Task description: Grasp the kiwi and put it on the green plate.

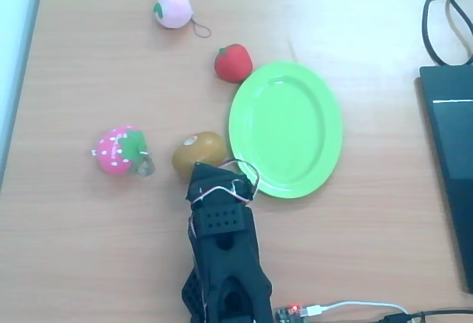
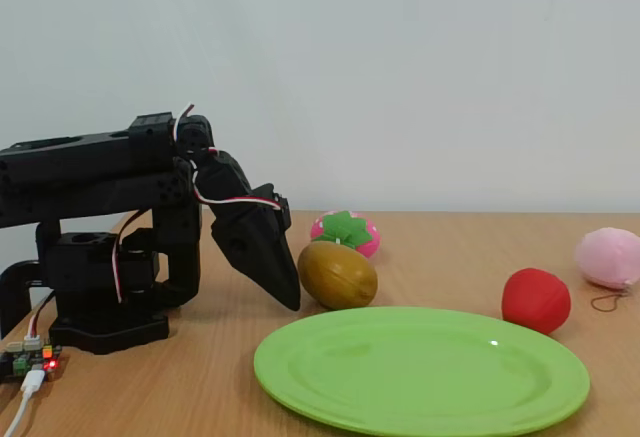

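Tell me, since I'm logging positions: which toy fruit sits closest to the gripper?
The golden-brown egg-shaped kiwi, right at the black gripper; it's the brown one, beside the lime-green oval plate.

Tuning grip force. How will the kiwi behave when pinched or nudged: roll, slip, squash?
The kiwi is egg-shaped and smooth, so it will probably roll if nudged and may squirt from a pinch. It looks like a light toy. The gripper sits right beside it, and the green plate rim is close.
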